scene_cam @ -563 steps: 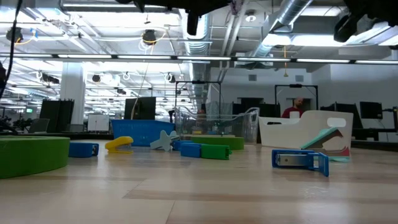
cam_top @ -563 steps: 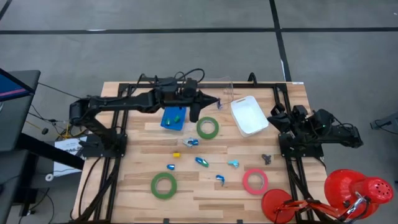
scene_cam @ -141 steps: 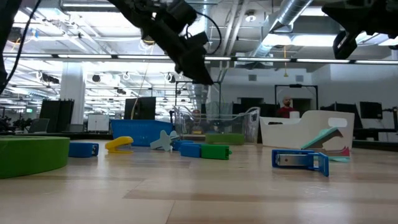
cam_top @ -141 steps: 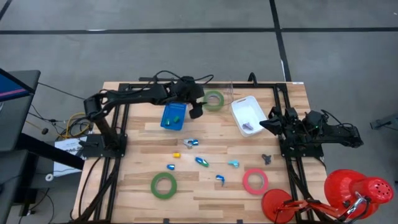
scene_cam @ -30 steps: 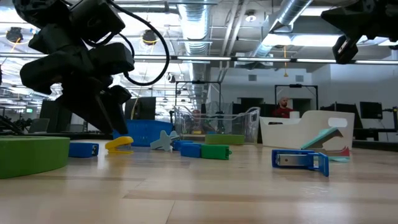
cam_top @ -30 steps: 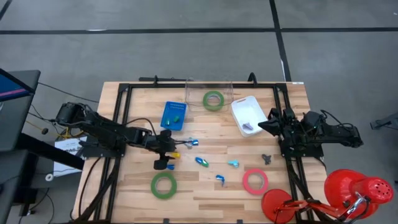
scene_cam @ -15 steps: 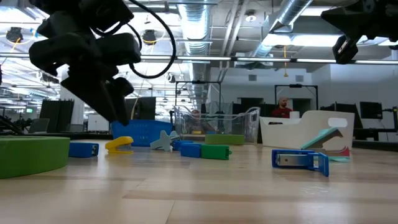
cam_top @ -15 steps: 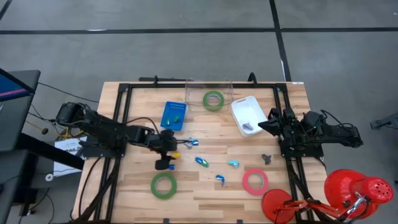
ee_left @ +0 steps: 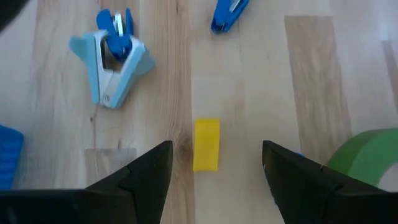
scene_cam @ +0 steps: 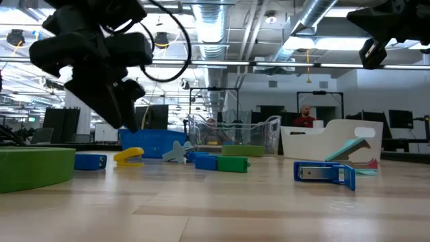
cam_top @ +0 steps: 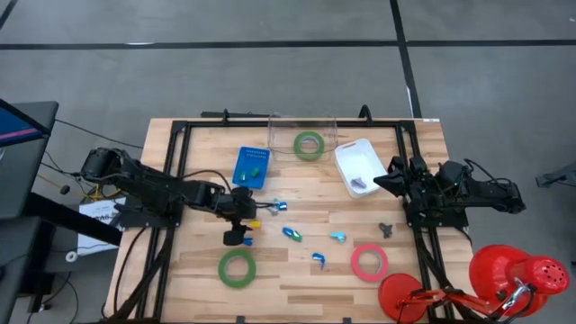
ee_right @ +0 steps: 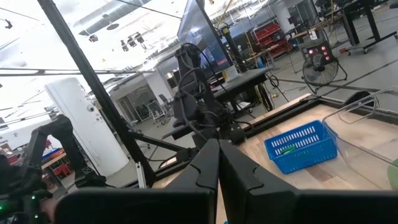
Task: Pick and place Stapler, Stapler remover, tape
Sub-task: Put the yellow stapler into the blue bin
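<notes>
From above, the left gripper (cam_top: 239, 222) hangs with fingers parted and empty over the small yellow stapler (cam_top: 255, 224), which lies below the blue basket (cam_top: 251, 166), while the right gripper (cam_top: 385, 179), clenched shut on nothing, waits beside the white bin (cam_top: 357, 160) that stands right of that basket. From table height, the yellow stapler (scene_cam: 129, 156) sits in front of the blue basket (scene_cam: 153, 140), its long axis running across the picture. Through the left wrist camera, the yellow stapler (ee_left: 206, 144) lies lengthwise midway between the two dark fingers (ee_left: 150, 171), its long axis pointing straight away from them, with a pale blue staple remover (ee_left: 112, 67) further off.
</notes>
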Motion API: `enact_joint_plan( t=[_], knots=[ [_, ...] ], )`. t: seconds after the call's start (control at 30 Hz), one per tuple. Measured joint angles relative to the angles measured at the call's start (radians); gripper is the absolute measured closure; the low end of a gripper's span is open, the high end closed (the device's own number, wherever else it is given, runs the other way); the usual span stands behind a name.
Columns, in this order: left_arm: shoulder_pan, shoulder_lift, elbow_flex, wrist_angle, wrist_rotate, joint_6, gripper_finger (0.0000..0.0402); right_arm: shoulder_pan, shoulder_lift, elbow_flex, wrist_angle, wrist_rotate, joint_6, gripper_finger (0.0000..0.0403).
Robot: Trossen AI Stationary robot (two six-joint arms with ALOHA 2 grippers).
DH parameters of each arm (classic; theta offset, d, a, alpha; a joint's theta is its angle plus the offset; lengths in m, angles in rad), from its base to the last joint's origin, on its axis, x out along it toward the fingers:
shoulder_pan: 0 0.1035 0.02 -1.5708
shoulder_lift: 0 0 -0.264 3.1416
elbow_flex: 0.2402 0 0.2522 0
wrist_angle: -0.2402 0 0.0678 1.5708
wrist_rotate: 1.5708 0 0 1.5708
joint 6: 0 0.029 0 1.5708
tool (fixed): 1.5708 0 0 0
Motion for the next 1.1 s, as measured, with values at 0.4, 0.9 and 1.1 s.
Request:
enact_joint_plan(
  t=[0.4,0.9,1.1],
  knots=[
    [-0.002,0.126,0.103,-0.098,-0.001,0.046,0.0165,0.0,0.0,0.0,0.0,0.0,0.001,0.0402],
    [-0.002,0.238,0.157,-0.102,-0.024,0.062,0.0172,0.0,0.0,0.0,0.0,0.0,0.002,0.0402],
    [-0.002,0.238,0.157,-0.106,-0.024,0.062,0.0224,0.0,0.0,0.0,0.0,0.0,0.002,0.0402]
  ],
)
